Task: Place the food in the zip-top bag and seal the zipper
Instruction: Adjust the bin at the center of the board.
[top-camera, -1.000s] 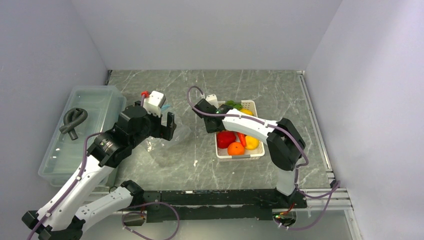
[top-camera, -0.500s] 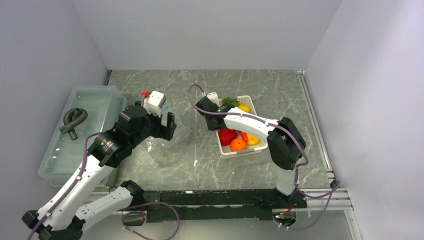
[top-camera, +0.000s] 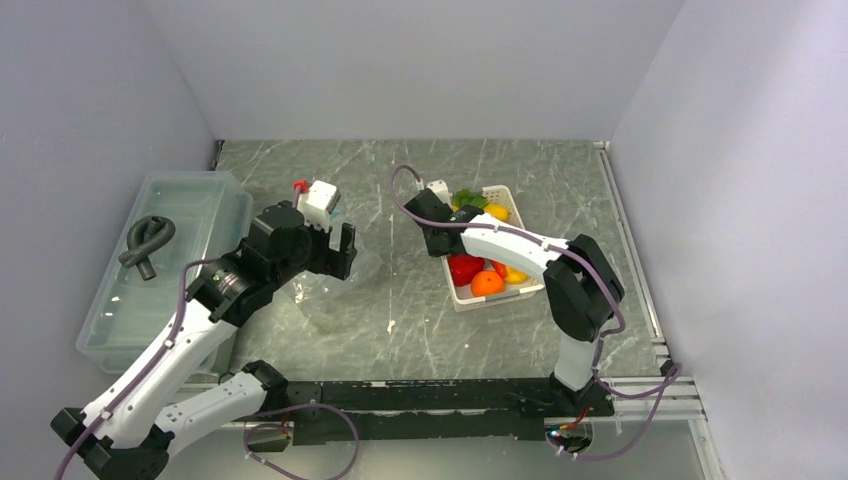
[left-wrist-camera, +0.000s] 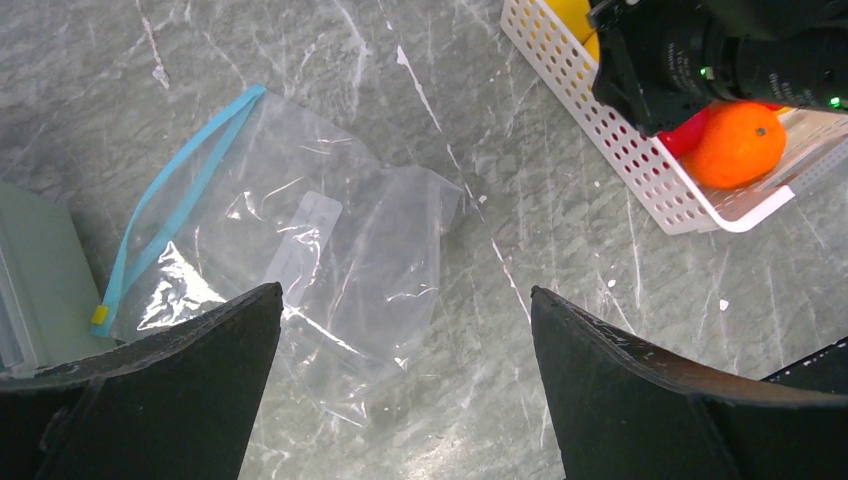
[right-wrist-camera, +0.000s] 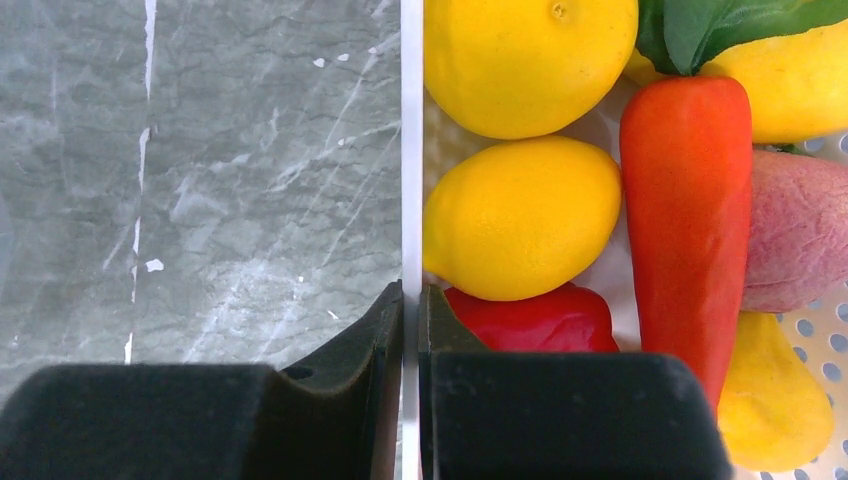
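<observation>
The right arm (top-camera: 510, 250) reaches forward with a bent elbow, its right claw (right-wrist-camera: 411, 335) pinching the white basket (top-camera: 505, 298) by the wall facing the zip-top bag (left-wrist-camera: 330, 250). The left arm (top-camera: 200, 320) holds the left claw (left-wrist-camera: 405, 300) spread wide above the bag, which lies flat on the table (top-camera: 420, 320) left of the basket. Only the right wrist view shows the pinch; the left wrist view best shows the zipper (left-wrist-camera: 180, 190), on the bag's edge farthest from the basket

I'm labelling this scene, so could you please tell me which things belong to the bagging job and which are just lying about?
Job: food, in the white basket; zip-top bag; its teal zipper.
Lying about: translucent bin; black hose, on or inside it.
</observation>
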